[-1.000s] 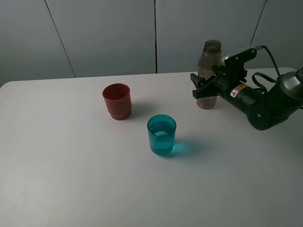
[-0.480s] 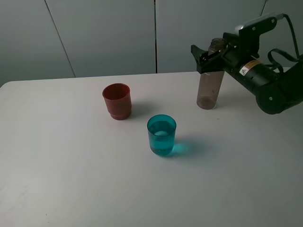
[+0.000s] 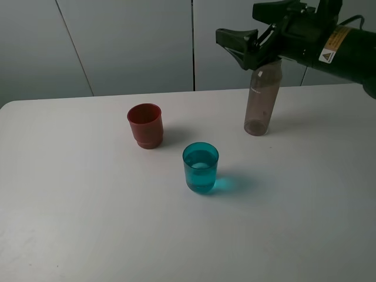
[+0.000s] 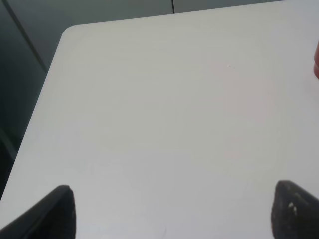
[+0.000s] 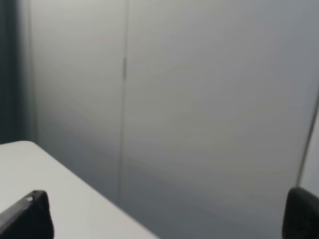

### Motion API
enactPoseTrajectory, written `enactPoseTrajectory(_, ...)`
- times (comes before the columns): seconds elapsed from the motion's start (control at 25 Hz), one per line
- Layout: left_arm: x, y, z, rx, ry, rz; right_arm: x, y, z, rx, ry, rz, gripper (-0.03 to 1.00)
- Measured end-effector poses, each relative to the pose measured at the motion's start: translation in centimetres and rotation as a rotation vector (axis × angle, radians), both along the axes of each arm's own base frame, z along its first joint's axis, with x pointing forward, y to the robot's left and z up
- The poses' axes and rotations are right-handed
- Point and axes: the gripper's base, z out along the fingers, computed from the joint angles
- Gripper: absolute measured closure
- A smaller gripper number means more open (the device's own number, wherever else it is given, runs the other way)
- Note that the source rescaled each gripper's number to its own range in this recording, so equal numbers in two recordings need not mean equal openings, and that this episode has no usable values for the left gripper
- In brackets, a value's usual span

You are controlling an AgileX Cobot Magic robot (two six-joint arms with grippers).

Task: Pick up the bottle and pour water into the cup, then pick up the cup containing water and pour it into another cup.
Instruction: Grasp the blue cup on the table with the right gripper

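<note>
The right fingers (image 3: pixel 235 42), spread wide and empty, have risen off the bottle (image 3: pixel 261 100). It stands upright on the tabletop (image 3: pixel 88 205) just beneath them. The right arm (image 3: pixel 343 47) lies nearly level, high up. The teal cup (image 3: pixel 200 167) and red cup (image 3: pixel 145 124) sit far below, beyond the fingertips. The left fingers (image 4: pixel 55 214) are spread too.

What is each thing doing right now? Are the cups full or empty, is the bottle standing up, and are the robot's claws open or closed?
bottle: standing upright on the table, nothing holding it.
teal cup: upright, water inside.
red cup: upright, no water seen inside.
right gripper: open, empty, in the air by the bottle's top.
left gripper: open, empty, above the table.
</note>
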Motion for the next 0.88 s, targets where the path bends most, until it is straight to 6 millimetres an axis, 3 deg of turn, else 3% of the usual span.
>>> enactPoseTrajectory(0.24,0.0,0.0,0.0,0.000,0.000,0.000,-2.7,-0.1,-3.3,0.014,0.206,0.054,-0.03)
enactPoseTrajectory(0.52,0.0,0.0,0.0,0.000,0.000,0.000,-6.6,-1.0,-7.8,-0.092,0.250,0.043,-0.03)
enactPoseTrajectory(0.88,0.0,0.0,0.0,0.000,0.000,0.000,-8.1,-0.7,-14.8,-0.169,0.456,0.155,-0.03)
